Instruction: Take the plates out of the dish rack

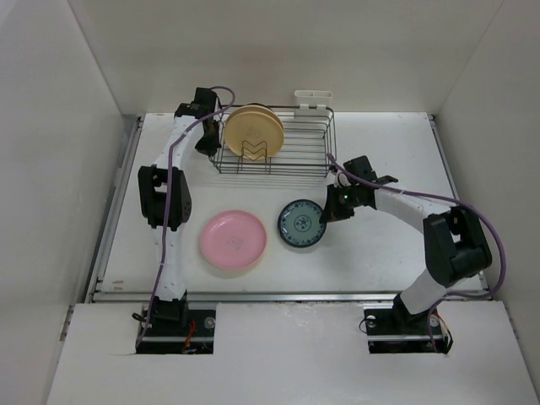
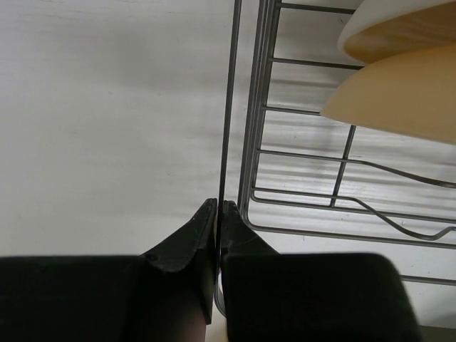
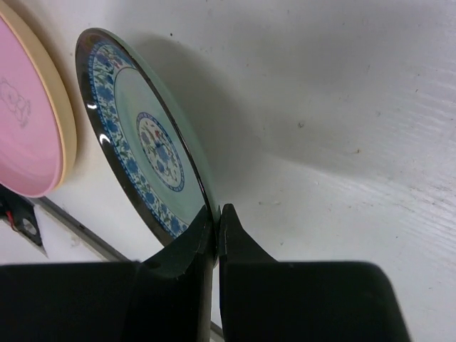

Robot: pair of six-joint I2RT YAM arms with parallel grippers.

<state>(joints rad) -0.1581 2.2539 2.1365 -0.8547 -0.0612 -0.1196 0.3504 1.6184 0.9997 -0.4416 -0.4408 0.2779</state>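
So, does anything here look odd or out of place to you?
Nothing is spilled or broken. One oddity: the left claw is pinched on the dish rack's wire edge, not a plate, while the right claw grips the teal plate's rim.

Grey wire dish rack (image 1: 287, 150) at rear holds 2 upright, tan plate (image 1: 251, 132) & cream plate (image 2: 365, 25); pink plate (image 1: 234, 240) & teal-patterned plate (image 1: 301, 224) sit side by side in front.

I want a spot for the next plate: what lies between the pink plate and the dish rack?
Nothing: the top external view shows only bare table between the pink plate and the dish rack.
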